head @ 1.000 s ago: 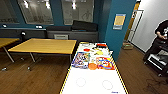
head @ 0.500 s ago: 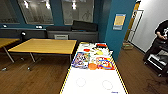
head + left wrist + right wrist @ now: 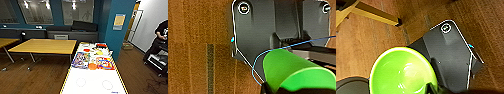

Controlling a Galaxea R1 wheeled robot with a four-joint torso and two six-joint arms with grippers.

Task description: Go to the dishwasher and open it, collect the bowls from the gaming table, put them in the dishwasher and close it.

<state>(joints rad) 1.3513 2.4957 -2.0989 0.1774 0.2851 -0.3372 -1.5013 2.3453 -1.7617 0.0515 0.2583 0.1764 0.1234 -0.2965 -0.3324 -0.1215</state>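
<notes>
Head view hardly shifted over the last second, so I'm parked at the gaming bench (image 3: 95,80), left jaws grasping one bowl (image 3: 293,72), right jaws another bowl (image 3: 402,72), dishwasher trip pending.

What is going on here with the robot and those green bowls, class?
The robot faces the gaming table, a long white table with bright board games spread over its far half. Each wrist view shows a lime green bowl close up at the gripper: one at the left, one at the right, both above the wooden floor. A yellow wood-topped table stands to the left, and a person stands at the right edge of the room.
</notes>
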